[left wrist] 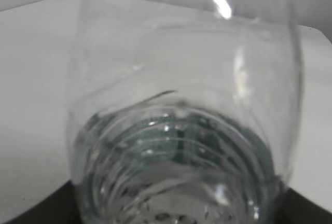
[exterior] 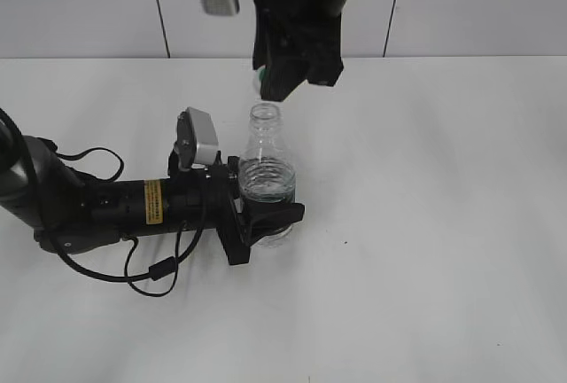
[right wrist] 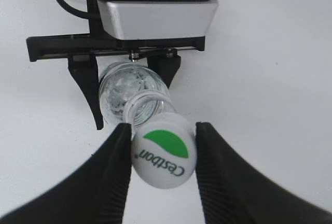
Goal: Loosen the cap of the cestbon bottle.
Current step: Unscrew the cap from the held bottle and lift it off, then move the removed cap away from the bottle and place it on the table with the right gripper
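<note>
Bottle (exterior: 265, 166) upright near table (exterior: 443, 223) centre, clamped low on its body by left gripper (exterior: 257, 216) so it cannot turn or tip. Neck open: cap (right wrist: 163, 157) pinched between right gripper (right wrist: 162, 154) fingers, lifted clear just above the mouth and tilted. Loosening looks done, cap fully off
</note>
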You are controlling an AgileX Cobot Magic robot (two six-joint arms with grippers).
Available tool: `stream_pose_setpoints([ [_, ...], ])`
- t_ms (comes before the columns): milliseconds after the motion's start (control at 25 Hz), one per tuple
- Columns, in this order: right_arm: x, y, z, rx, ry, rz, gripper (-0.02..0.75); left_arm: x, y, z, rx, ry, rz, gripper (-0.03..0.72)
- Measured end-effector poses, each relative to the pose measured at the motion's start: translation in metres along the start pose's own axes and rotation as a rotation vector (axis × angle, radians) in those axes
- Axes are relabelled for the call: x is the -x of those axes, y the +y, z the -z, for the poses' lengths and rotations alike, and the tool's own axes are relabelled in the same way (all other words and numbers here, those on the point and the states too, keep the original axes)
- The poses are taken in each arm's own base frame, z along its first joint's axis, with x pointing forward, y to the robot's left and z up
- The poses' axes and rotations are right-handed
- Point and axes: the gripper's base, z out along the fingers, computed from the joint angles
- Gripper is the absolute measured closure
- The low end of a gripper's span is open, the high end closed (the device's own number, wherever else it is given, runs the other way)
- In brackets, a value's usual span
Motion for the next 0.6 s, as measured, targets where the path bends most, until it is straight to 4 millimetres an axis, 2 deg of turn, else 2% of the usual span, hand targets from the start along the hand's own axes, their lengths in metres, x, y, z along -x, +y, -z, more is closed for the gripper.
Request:
stream_pose_setpoints([
  [160,0.006,0.006,0.038,-0.077,-0.027,-0.193,0.448,0.0,0.0,0.0,-0.001,0.0,-0.001,0.287],
  [320,0.003,0.011,0.073,-0.185,-0.011,-0.589,0.448,0.0,0.0,0.0,-0.001,0.001,-0.001,0.287],
  [440,-0.007,0.011,0.089,-0.311,0.041,-0.877,0.448,0.0,0.0,0.0,-0.001,0.001,-0.001,0.287],
  [600,-0.023,0.007,0.098,-0.428,0.085,-1.074,0.448,0.0,0.0,0.0,-0.001,0.001,-0.001,0.287],
])
